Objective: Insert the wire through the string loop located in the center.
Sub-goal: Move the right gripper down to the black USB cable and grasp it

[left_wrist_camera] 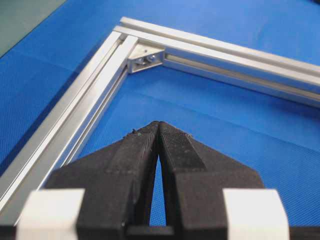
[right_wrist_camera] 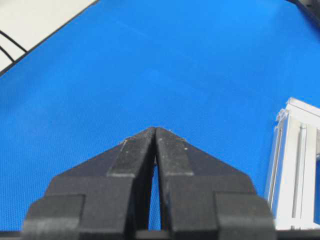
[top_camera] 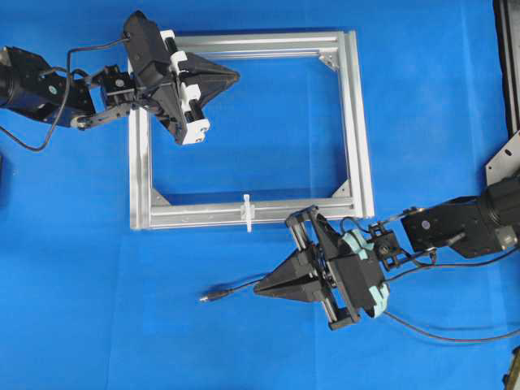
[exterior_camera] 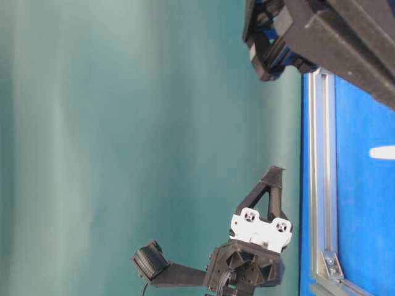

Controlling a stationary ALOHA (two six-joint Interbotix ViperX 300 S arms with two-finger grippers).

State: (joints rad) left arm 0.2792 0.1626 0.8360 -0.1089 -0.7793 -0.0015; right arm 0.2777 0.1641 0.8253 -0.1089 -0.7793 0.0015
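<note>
Both grippers, left (top_camera: 231, 77) and right (top_camera: 262, 288), pinched shut, empty; right should open, grasp wire (top_camera: 231, 291) near plug, aim at loop (top_camera: 248, 213)

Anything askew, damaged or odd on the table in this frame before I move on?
Nothing stands out. The silver frame lies flat, the string loop stands on its near rail, and the wire lies loose beside the shut right gripper.
</note>
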